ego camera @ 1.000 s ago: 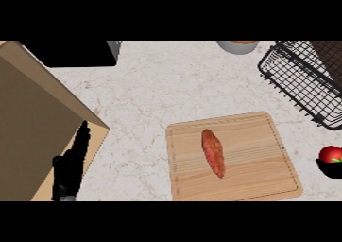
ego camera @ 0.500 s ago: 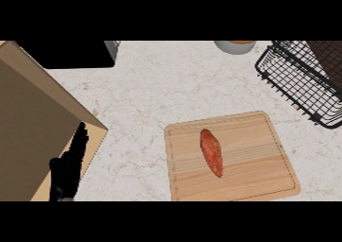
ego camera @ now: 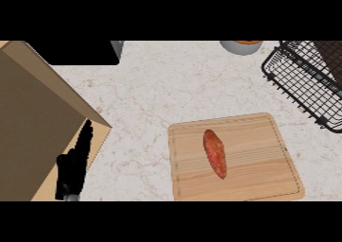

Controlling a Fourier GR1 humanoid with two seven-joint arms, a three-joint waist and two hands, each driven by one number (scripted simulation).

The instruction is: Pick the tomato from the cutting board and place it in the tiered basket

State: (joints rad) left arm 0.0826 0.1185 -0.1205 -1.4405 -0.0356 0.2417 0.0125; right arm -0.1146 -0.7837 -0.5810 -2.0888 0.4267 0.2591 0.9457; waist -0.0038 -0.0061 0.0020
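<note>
A wooden cutting board (ego camera: 261,163) lies on the counter at lower right. One long orange-red vegetable (ego camera: 215,153) rests on it, lengthwise and left of the board's middle. No round tomato shows anywhere in the head view. The black wire tiered basket (ego camera: 306,80) stands at the upper right, cut off by the view's edge, a short way beyond the board's far right corner. My left hand (ego camera: 72,168) is at the lower left beside a wooden panel, fingers straight and pointing up, holding nothing. My right hand is out of view.
A large slanted wooden panel (ego camera: 27,118) fills the left side. A black rectangle (ego camera: 83,53) lies at the top left. A grey bowl (ego camera: 241,46) with something orange in it sits at the top edge. Speckled counter (ego camera: 174,90) spreads between them.
A second ago a red-and-green thing with a dark hand showed at the right edge beside the board; it is gone from view now. The left hand has barely moved.
</note>
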